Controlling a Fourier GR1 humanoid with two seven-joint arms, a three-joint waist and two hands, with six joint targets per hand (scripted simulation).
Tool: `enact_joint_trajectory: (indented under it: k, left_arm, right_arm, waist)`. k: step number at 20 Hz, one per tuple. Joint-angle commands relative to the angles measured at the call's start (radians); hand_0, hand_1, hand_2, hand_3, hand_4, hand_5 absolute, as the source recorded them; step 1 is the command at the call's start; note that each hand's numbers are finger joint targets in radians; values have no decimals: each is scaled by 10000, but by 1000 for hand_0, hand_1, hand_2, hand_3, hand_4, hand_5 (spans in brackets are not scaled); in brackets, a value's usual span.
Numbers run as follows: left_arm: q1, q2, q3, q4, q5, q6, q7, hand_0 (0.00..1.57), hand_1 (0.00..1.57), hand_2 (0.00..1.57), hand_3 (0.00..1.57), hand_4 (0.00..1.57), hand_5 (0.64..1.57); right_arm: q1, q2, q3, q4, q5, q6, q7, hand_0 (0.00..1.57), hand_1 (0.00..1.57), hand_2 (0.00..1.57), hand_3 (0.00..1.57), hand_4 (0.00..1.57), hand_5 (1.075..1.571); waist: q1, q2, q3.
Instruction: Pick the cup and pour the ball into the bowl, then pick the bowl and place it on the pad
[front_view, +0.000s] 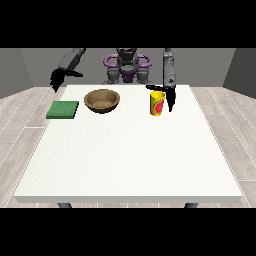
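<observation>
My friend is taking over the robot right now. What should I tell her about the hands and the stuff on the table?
Robot hand at the view's right: down beside the yellow cup, fingers pointing down, thumb reaching over the cup's rim; it does not look closed on the cup yet.
Robot hand at the view's left: raised off the table's far left corner, holding nothing.
The cup stands upright on the table. The wooden bowl sits left of the cup, and the green pad lies left of the bowl.
Done: nothing yet.
Left: grasp the cup, pour into the bowl, then move the bowl onto the pad. The ball is not visible.
</observation>
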Motion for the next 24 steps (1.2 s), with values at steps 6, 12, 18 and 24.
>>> enact_joint_trajectory:
  k: [6, 12, 18, 24]
  left_arm:
    - [-415, 569, -265, 1010, -2002, 3201, -606, 1305, 1305, 1571, 1571, 811, 1515]
    - [-681, 190, 266, 1824, -1877, 4391, -1402, 1343, 1343, 1571, 1571, 879, 1505]
    - [-935, 199, -1435, 1262, -3682, 4974, 1158, 1348, 1348, 1571, 1571, 989, 1532]
    - [-928, -161, -3286, 742, -5662, 4877, 3622, 1397, 1397, 1571, 1571, 1091, 1571]
  right_arm:
    - [-769, -212, -102, 132, -260, 264, -90, 0, 0, 0, 0, 0, 1558]
    - [-429, -1161, -610, 157, -806, 1251, -22, 0, 0, 0, 0, 0, 1556]
    - [-319, -1437, -856, 2194, -387, 1092, -117, 0, 0, 0, 0, 0, 1556]
    - [354, -1900, -1289, 3886, -256, 1331, -485, 0, 0, 0, 0, 0, 1560]
  waist:
    - [-611, 701, 4]
    - [-1151, 890, -7]
    - [-150, -1118, 19]
    - [992, -2822, 29]
